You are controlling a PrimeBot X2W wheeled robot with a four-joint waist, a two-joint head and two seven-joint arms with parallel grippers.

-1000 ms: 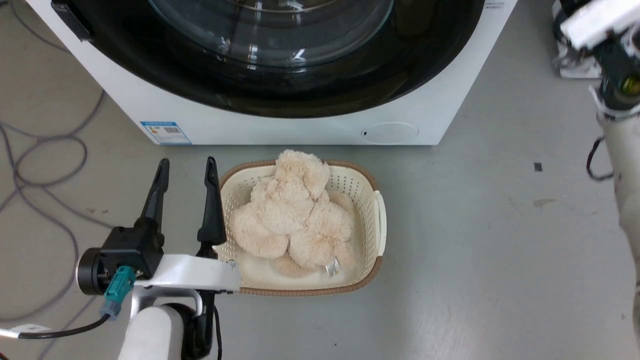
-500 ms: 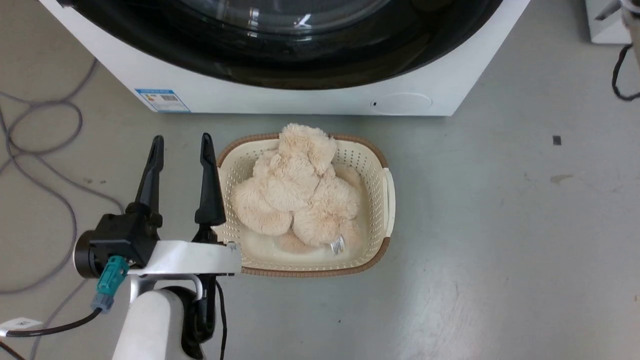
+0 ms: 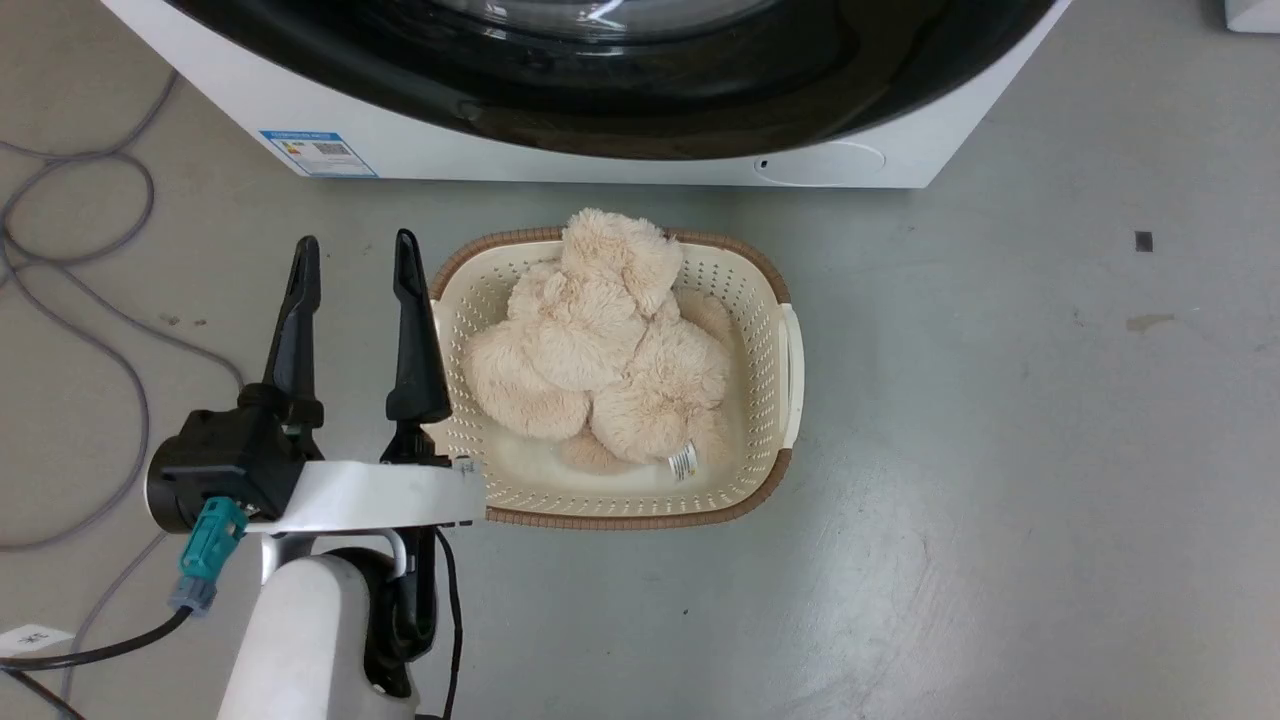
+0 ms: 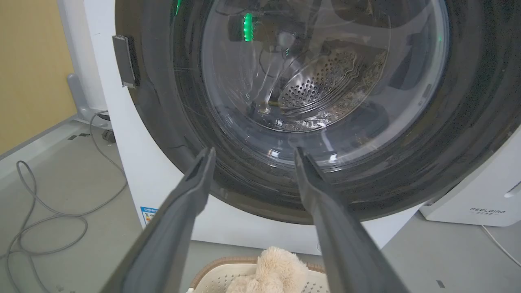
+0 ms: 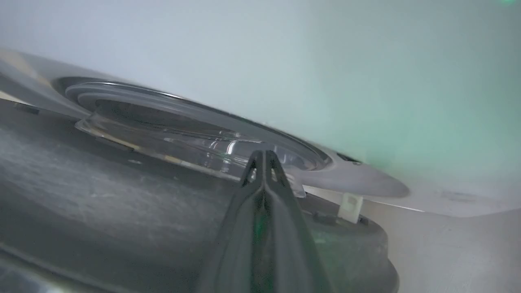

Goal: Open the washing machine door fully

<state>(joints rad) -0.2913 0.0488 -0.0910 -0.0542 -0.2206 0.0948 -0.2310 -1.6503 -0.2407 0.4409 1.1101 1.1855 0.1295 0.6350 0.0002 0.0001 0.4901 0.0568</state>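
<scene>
The washing machine door (image 4: 468, 122) stands partly open from the washing machine (image 3: 600, 165) front; my left gripper (image 3: 355, 245) hangs wide-fingered by the laundry basket (image 3: 790, 350), left rim, clear of the swing. My right gripper (image 5: 264, 154), fingers pressed together and empty, is at the gap behind the door, probably to push it further open.

**Grey floor, washer and basket on it**

Smooth grey floor (image 3: 1000, 450), scuffed. White washer (image 3: 420, 155) stands on it at the far side. Just in front of the washer, apart from it, sits a cream basket (image 3: 790, 370) with a brown rim, holding a beige plush (image 3: 600, 360). Grey cables (image 3: 148, 195) loop loose over the floor on the left. A white tag (image 3: 25, 640) lies at the near left. Small black mark (image 3: 1143, 240) and a faint stain (image 3: 1148, 322) on the right. White appliance (image 4: 480, 195) stands right of the washer.
</scene>
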